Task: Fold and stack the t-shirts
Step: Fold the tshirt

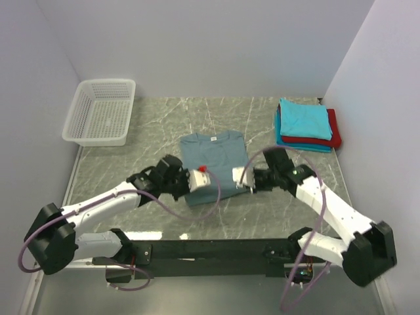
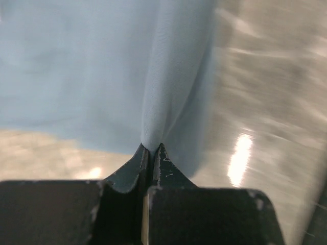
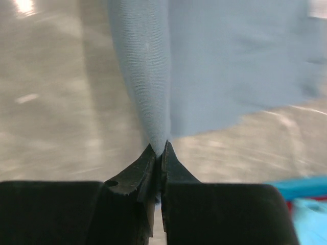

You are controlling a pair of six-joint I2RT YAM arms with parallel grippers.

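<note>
Tee (image 1: 213, 154) lies mid-desk (image 1: 151, 125), collar on the far side. Left gripper (image 2: 152, 148) and right gripper (image 3: 159, 147) are each pinched fully closed on its near edge. Folded stack (image 1: 305, 125) sits far right.

A grey stone desk (image 1: 262, 128) with three things on it.
A white basket (image 1: 100, 113) sits far left, a grey-blue t-shirt (image 1: 213, 154) lies in the middle, and a pile of folded t-shirts (image 1: 307, 125) sits far right.
</note>
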